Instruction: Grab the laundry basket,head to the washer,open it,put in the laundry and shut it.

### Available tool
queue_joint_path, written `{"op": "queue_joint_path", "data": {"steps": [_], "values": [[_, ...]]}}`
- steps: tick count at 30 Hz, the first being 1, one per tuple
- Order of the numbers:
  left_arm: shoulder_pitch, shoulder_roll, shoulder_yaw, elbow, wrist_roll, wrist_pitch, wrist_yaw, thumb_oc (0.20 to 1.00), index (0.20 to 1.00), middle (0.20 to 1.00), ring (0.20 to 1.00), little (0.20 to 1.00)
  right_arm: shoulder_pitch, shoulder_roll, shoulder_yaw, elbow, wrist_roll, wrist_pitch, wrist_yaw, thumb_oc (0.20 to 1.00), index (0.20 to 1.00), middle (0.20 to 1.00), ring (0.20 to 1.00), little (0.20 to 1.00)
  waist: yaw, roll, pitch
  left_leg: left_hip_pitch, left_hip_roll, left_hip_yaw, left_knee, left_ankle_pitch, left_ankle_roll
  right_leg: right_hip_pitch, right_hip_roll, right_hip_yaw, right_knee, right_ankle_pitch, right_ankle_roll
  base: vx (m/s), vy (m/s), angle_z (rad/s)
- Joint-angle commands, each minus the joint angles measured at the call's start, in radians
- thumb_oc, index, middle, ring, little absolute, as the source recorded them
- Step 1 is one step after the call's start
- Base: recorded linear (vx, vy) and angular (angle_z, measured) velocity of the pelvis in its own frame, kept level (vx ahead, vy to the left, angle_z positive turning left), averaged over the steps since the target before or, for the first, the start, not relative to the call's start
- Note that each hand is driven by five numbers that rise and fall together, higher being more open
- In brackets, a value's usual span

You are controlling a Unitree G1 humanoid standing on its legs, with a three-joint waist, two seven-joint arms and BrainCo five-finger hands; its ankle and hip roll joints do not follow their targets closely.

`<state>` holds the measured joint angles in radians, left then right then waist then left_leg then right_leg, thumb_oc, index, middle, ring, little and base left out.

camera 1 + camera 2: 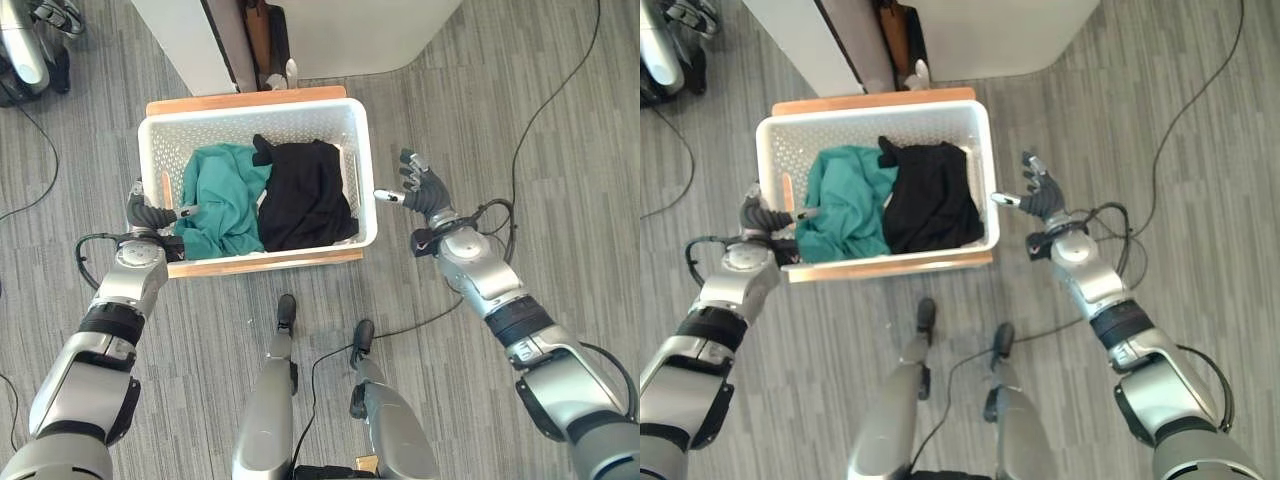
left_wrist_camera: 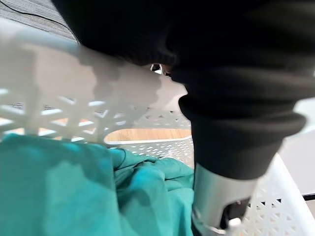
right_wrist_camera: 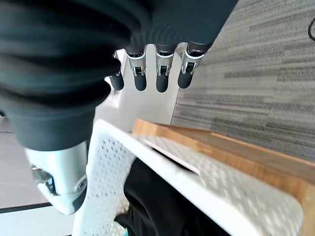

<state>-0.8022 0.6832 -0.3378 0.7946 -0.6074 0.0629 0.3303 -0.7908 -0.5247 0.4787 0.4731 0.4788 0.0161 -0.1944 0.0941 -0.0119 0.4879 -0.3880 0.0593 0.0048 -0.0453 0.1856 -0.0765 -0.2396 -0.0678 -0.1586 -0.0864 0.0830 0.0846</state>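
Observation:
The white laundry basket sits on a wooden base on the floor in front of me. It holds a teal garment and a black garment. My left hand is at the basket's left rim, its thumb reaching over the rim above the teal cloth and its fingers outside the wall. My right hand hovers open just off the right rim, fingers straight and thumb tip at the rim.
A white appliance body with a dark gap stands right behind the basket. Silver machinery stands at the far left corner. Grey striped carpet lies open to both sides of the basket.

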Motion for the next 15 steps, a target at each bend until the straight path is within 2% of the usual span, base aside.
{"op": "queue_joint_path", "data": {"steps": [1,9,15], "values": [[-0.098,-0.032,-0.021,0.088,-0.062,-0.052,-0.008,1.0,1.0,1.0,1.0,1.0,-0.02,-0.04,0.008,-0.059,0.031,-0.052,-0.016,1.0,1.0,1.0,1.0,1.0,-0.029,-0.007,-0.026,0.002,0.031,-0.009,0.076,-0.065,-0.01,-0.014,-0.063,-0.014,0.088,-0.035,0.038,0.01,-0.01,0.06],[-0.144,-0.039,-0.062,0.166,-0.116,-0.036,-0.026,1.0,1.0,1.0,1.0,1.0,-0.048,-0.039,0.044,-0.05,0.054,-0.049,-0.019,1.0,1.0,1.0,1.0,1.0,-0.032,-0.008,-0.016,0.0,0.032,-0.003,0.084,-0.069,-0.01,-0.021,-0.064,-0.013,0.089,-0.029,0.039,0.0,-0.002,0.03],[-0.154,-0.031,-0.08,0.237,-0.113,-0.02,-0.048,1.0,1.0,1.0,1.0,1.0,-0.138,-0.039,0.103,-0.04,0.074,-0.05,-0.014,1.0,1.0,1.0,1.0,1.0,-0.029,-0.02,-0.013,-0.002,0.039,0.005,0.097,-0.076,-0.01,-0.027,-0.06,-0.005,0.089,-0.023,0.04,0.0,0.004,-0.02]]}}
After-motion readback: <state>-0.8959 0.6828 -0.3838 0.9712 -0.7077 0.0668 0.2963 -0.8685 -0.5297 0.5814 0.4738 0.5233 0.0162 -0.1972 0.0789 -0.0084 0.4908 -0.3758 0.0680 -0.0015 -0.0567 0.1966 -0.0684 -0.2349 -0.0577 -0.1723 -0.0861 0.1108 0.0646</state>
